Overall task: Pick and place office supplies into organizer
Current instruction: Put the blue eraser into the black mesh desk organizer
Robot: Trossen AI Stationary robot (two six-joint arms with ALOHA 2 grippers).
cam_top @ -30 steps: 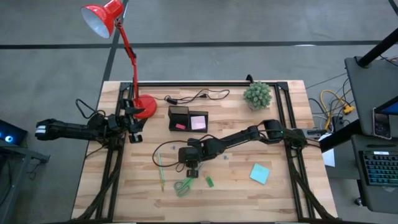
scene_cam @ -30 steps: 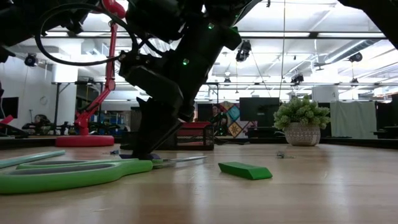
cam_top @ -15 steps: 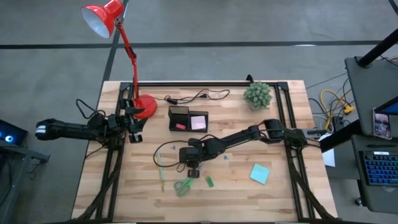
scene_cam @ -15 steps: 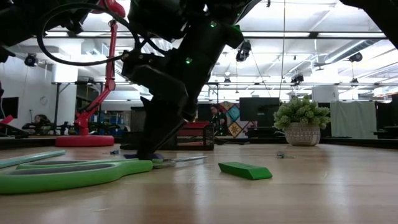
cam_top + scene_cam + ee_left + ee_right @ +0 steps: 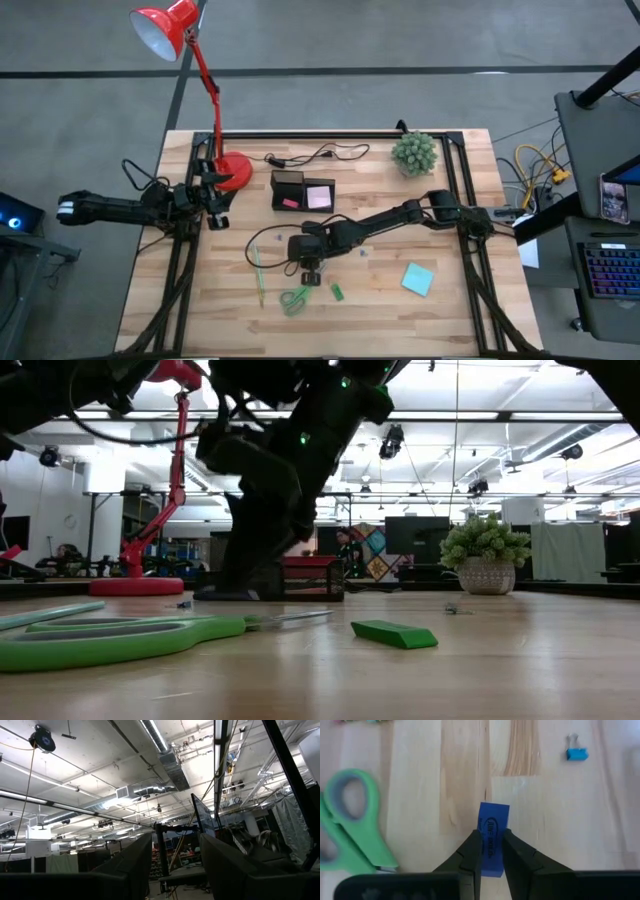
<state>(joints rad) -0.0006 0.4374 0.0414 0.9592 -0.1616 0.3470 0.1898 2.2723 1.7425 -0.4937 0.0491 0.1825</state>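
A: Where is the right gripper [image 5: 487,851]?

B: Over the middle of the pale wooden table [image 5: 400,310], just above the board. Its two dark fingers [image 5: 471,854] are pinched on a small blue rectangular eraser with dark print [image 5: 491,837]. In the low view the gripper [image 5: 250,575] seems lifted clear of the wood, so I judge the pick is made and the carry is starting.

A: And the left gripper [image 5: 213,192]?

B: It waits at the table's left edge near the round red base of the desk lamp [image 5: 234,171]. Its fingers stand partly open, and the left wrist view, aimed up at the ceiling, shows nothing between them.

A: Where does the eraser go?

B: Into the small black rectangular organizer box [image 5: 303,190], which sits toward the back of the table, beyond the gripper, with pink notes visible inside. The next move likely calls for more lift, then travel to a free compartment before release.

A: What is left?

B: The green-handled scissors [image 5: 294,298] lie beside the gripper, the flat green piece [image 5: 337,292] near them, the thin green pencil [image 5: 258,272] further left, and the teal square sticky pad [image 5: 417,279] well apart on the right.
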